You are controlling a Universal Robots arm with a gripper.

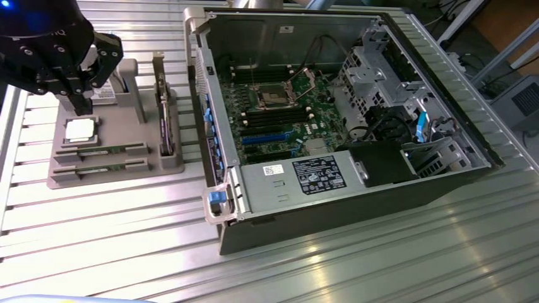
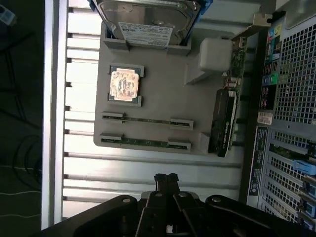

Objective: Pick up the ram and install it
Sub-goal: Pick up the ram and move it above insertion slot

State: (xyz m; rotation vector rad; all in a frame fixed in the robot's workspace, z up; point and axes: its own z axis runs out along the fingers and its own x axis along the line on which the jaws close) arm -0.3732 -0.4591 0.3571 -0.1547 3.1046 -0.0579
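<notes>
Wrist view — gripper (image 2: 165, 178) closed, empty; the ram (image 2: 145, 143) lies apart, slotted in its tray (image 2: 163, 84).

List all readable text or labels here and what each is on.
None of the text can be read.
Power supply label: print too small to read.
White sticker beside it: unreadable.
Hard drive label: unreadable.
Case rear sticker: unreadable.
</notes>
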